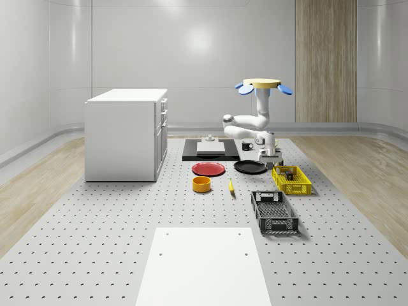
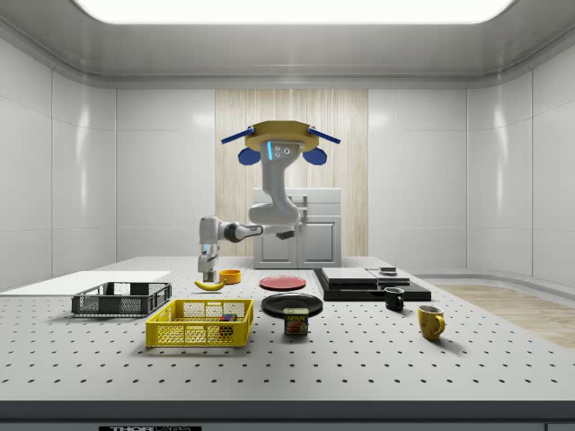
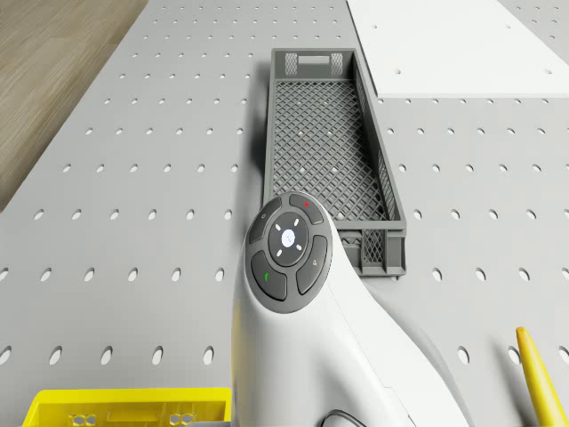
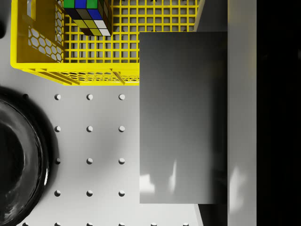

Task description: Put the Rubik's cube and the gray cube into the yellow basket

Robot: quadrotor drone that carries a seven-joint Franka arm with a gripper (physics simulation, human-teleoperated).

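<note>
**Item: gray cube [image 4: 183, 117].** Carried in the hand [image 1: 270, 153], which appears closed on it. One finger shows flat against the cube's side in the wrist view. The cube hangs off the counter [image 1: 127, 229], above the long side wall of the yellow basket [image 4: 70, 70] and not yet over its mesh floor.

**Item: Rubik's cube [image 4: 89, 16].** Already inside the yellow basket, resting on the mesh near one end wall, well in from the long side wall.

**Item: drone [image 2: 280, 142].** Hovering beyond the basket's far end in the whole-scene view. The arm is bent down so the hand comes low beside the basket's long side.

**Governing relation.** From the hand, the basket's open interior lies straight ahead along the basket's short axis. Judged need: a short carry past the long side wall, then release into the bare mesh beside the Rubik's cube.

**Adjacent.** Black plate [image 4: 19, 160], just outside the same long side wall, near the far end. Gray crate [image 3: 333, 151], well apart beyond the basket's other end.
</note>
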